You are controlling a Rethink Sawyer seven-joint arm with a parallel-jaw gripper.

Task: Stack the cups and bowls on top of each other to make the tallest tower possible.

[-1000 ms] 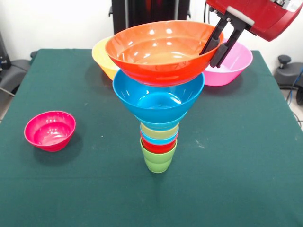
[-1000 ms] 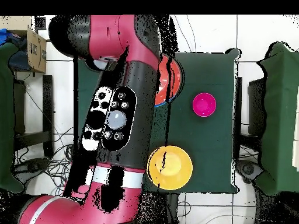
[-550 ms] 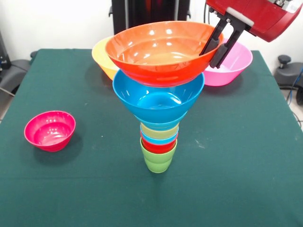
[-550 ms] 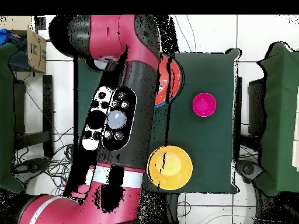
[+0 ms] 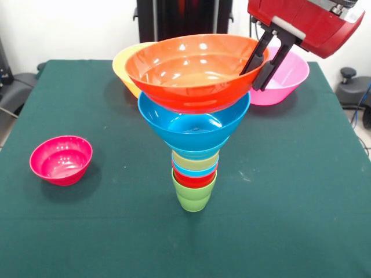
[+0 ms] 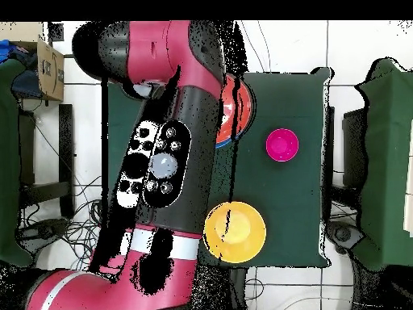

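The tower (image 5: 195, 168) stands mid-table: a lime green cup (image 5: 193, 198) at the base, then red (image 5: 194, 180), light blue and yellow pieces nested above it, and a blue bowl (image 5: 191, 128) widening on top. The wide red-orange bowl (image 5: 185, 69) is held just above the blue bowl, slightly tilted. My gripper (image 5: 251, 80) is shut on the red-orange bowl's right rim, one finger inside and one outside. In the overhead view the arm (image 6: 165, 153) hides most of the tower; only an edge of the red-orange bowl (image 6: 240, 105) shows.
A small magenta bowl (image 5: 61, 159) (image 6: 281, 144) sits at the left of the green table (image 5: 301, 191). A yellow-orange bowl (image 5: 123, 68) (image 6: 235, 232) and a pink bowl (image 5: 285, 78) stand behind the tower.
The gripper and the red-orange bowl have moved a little down and to the left, so the bowl sits lower over the blue bowl. Everything else is unmoved.
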